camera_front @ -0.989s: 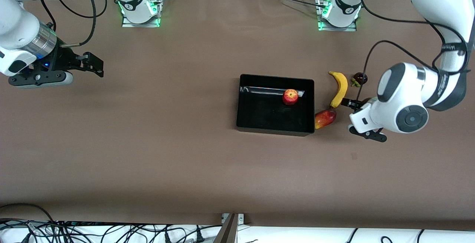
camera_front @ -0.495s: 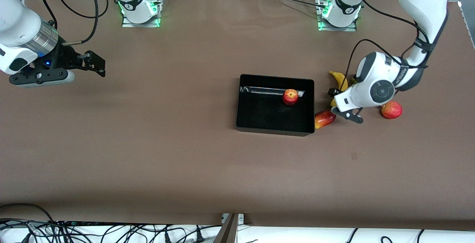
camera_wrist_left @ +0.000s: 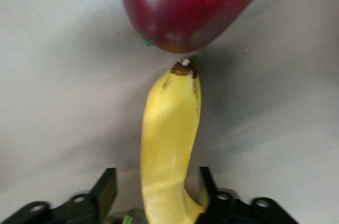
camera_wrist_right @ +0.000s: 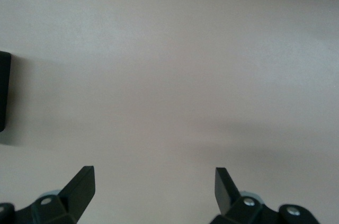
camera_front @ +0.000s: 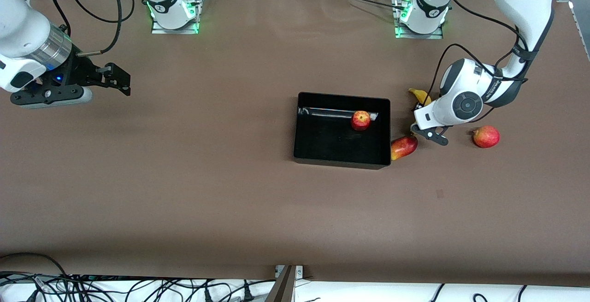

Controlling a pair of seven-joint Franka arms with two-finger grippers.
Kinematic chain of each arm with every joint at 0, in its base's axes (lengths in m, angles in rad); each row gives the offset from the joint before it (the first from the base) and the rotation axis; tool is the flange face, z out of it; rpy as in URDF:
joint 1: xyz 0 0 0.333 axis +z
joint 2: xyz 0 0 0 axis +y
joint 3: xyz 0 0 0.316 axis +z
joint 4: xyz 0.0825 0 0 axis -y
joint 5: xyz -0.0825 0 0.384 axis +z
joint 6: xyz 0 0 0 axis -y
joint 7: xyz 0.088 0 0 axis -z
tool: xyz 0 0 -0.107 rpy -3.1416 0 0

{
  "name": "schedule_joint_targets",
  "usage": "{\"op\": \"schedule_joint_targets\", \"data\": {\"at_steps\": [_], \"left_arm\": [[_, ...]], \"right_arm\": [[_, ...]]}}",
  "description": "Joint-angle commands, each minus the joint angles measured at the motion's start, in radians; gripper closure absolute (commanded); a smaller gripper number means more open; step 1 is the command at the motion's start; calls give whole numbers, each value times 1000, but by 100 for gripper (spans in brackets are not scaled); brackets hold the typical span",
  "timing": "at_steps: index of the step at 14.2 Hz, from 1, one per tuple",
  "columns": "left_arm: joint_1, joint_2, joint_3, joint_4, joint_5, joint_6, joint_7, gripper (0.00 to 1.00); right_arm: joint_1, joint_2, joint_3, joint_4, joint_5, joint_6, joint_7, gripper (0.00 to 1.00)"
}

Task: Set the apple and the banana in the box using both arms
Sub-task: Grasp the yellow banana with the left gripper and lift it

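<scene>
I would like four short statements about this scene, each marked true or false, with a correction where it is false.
1. The apple lies inside the box. True.
2. The banana is already in the box. False: it lies on the table beside the box, toward the left arm's end.
3. The left gripper has its jaws open on either side of the banana. True.
4. The right gripper holds a fruit. False: it is open, holds nothing and waits over bare table.
</scene>
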Motion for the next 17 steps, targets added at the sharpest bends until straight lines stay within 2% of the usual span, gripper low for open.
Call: {"op": "schedule_joint_targets", "data": {"at_steps": [1,2,5,8,10,13,15,17], "left_arm": [[14,8,-9,-4,24,14,19,96],[14,4,-9,-3,25,5,20,100],[16,-39,-8,31,24,-102,3,100],[25,-44,-8,135,-56,-305,-4,100],[23,-47,-9,266,-133,-473,-1,100],[-32,-27,-12,541,-218,-699,-9,100],[-105,-4,-11,649,-291,-744,-85,100],[-217,29,-11,683,-305,-735,-243,100]], "right_arm": [[3,9,3,25,-6,-11,2,0],[6,9,3,25,-8,-11,2,0],[6,8,3,25,-8,-11,2,0],[6,8,3,25,-6,-13,0,0],[6,8,3,25,-6,-13,0,0],[6,8,3,25,-5,-13,-1,0],[6,8,2,23,-5,-13,-2,0],[6,8,2,25,-5,-13,-1,0]]}}
